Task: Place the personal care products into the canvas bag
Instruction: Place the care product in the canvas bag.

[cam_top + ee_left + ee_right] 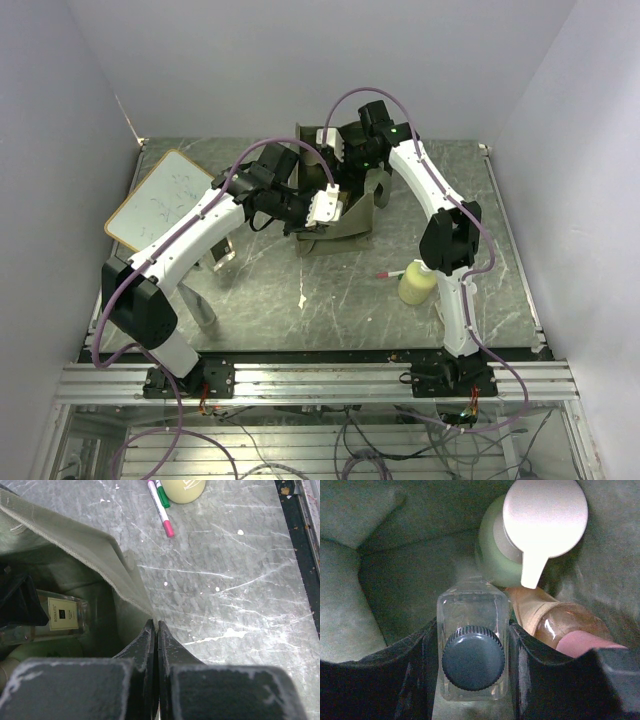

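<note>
Right wrist view: we see the right pincer (471, 630) grasping the square bottle (472, 611), cap toward us, long axis into the canvas bag (365, 580); left pincer (156, 626) clenched.

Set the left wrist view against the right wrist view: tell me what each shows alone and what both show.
Left wrist only: the table, a pen, a yellow-green bottle outside the bag, and the left hand shut on the bag's rim. Right wrist only: a pump bottle, an orange bottle. Both: the bag's inside, the right hand shut on a square bottle; the labelled bottle in the left wrist view is the held one.
</note>
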